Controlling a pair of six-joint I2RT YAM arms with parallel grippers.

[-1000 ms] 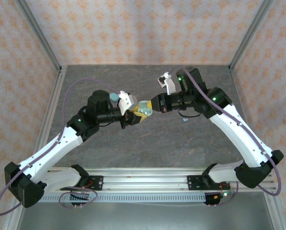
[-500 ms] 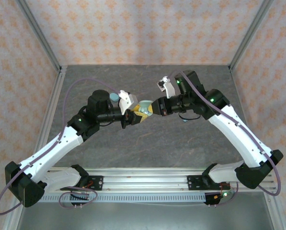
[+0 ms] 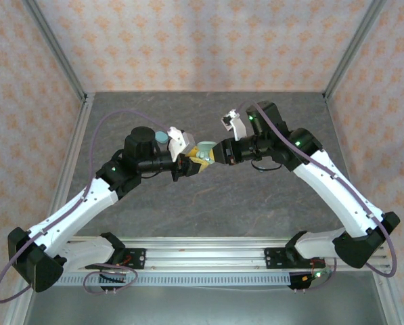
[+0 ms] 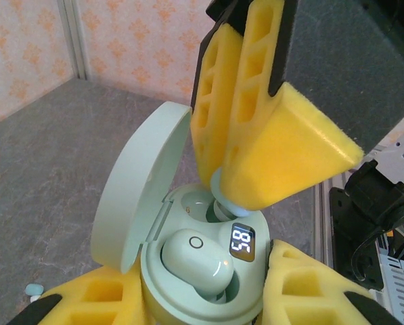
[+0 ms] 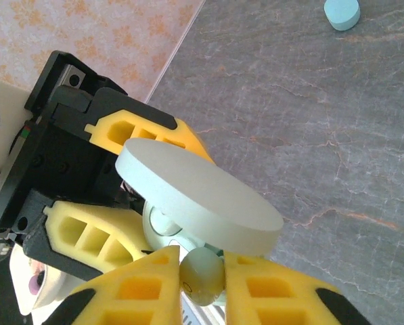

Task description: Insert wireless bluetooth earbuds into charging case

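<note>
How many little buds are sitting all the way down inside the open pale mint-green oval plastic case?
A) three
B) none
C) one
C: one pale mint bud lies seated in the pale mint-green oval case, while a second bud is between the yellow fingertips of the right gripper at the other slot.

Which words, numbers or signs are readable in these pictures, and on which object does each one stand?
"58": lit display on the mint charging case, left wrist view.
No other text is readable; the seated earbud bears a small ring mark, not a letter.
</note>
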